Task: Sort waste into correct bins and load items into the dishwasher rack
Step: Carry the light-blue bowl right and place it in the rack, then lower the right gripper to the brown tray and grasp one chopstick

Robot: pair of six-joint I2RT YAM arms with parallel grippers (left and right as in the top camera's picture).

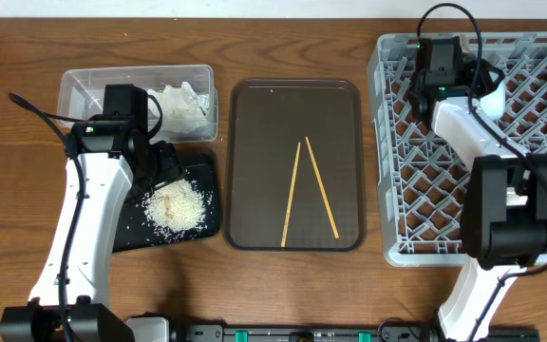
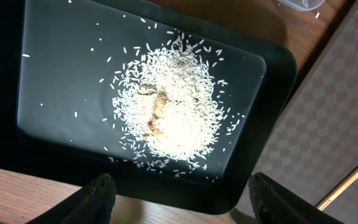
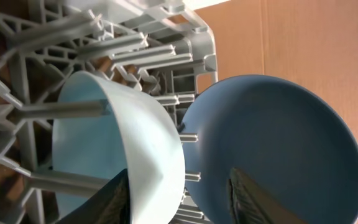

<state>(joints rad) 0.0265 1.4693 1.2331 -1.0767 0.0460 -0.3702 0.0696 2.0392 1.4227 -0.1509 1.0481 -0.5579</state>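
Standing on edge between pegs of the dishwasher rack [image 3: 73, 37], the light-blue bowl [image 3: 123, 143] sits beside the dark-blue plate [image 3: 278, 143]. We find the right claw [image 3: 179, 186] released astride its rim; a skewed retreat could topple it. Left claw [image 2: 182, 193] hangs spread over the rice [image 2: 173, 112].

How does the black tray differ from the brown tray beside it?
The black tray holds a heap of loose rice, while the brown tray holds only two chopsticks. The black tray is clearly the smaller of the two, and the brown tray is longer and wider. Both are flat, shallow rectangles with rounded corners.
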